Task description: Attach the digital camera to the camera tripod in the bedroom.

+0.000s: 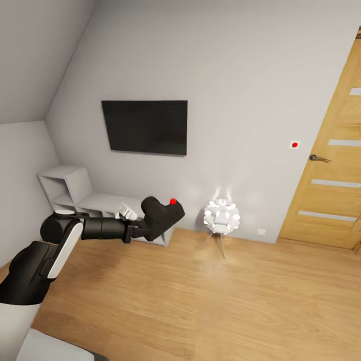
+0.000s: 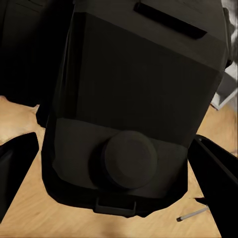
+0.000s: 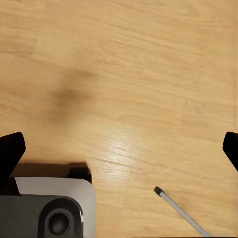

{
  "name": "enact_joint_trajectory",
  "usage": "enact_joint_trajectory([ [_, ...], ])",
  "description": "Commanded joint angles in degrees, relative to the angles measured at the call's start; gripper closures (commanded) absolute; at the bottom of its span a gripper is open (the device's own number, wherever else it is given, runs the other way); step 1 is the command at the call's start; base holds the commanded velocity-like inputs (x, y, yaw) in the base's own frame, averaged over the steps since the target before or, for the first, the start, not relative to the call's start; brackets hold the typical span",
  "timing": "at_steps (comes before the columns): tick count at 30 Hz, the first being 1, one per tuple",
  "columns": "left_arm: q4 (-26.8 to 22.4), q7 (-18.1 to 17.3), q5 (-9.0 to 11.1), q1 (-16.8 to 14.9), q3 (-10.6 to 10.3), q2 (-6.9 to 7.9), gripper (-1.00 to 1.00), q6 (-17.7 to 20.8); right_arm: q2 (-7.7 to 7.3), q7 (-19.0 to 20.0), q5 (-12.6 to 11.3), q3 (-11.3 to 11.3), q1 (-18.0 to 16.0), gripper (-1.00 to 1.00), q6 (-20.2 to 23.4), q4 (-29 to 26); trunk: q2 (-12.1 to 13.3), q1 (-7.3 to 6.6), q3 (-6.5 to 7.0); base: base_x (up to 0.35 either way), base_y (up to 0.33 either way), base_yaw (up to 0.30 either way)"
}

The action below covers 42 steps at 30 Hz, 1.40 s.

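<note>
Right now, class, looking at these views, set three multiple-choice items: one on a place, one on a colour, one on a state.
1. Where does the lamp stand?
A. on the shelf
B. on the floor by the wall
C. on the bed

2. What colour is the camera's button?
A. red
B. green
C. white

3. What is the left pincer doing?
A. hanging open and empty
B. resting on the floor
C. holding the camera

Answers:
1 B, its thin legs rest on the wood floor between TV and door.
2 A, a red dot tops the black body.
3 C, its fingers flank the camera's body.
</note>
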Motion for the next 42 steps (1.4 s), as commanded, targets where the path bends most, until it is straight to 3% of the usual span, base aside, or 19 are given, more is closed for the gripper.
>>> enact_joint_trajectory([
  [1,0.3,-0.5,0.3,0.3,0.3,0.03,1.0,0.2,-0.04,0.1,0.4,-0.5,-0.1,-1.0,-0.4,0.3,-0.1,0.04,-0.11,0.0,0.0,-0.178],
  [13,2.0,-4.3,0.5,4.2,4.1,-0.29,1.0,0.2,-0.03,0.1,0.4,-0.5,-0.1,-1.0,-0.4,0.2,-0.1,0.04,0.33,0.0,0.0,-0.242],
  [21,2.0,-6.8,0.5,4.2,6.6,-0.41,1.0,0.2,-0.03,0.1,0.4,-0.5,-0.1,-1.0,-0.4,0.2,-0.1,0.04,0.48,0.03,0.0,-0.135],
  [29,2.0,-9.4,0.5,4.2,9.2,-0.41,1.0,0.2,-0.03,0.1,0.4,-0.5,-0.1,-1.0,-0.4,0.2,-0.1,0.04,0.49,0.25,0.0,-0.009],
  [30,2.0,-14.5,0.5,4.2,9.7,-0.41,1.0,0.2,-0.03,0.1,0.4,-0.5,-0.1,-1.0,-0.4,0.2,-0.1,0.04,0.49,0.32,0.0,-0.002],
  [42,2.0,-14.4,0.5,4.2,9.6,-0.48,1.0,0.2,0.03,0.1,0.4,-0.5,-0.1,-1.0,-0.3,0.2,-0.1,0.04,0.5,0.336,0.0,-0.001],
])
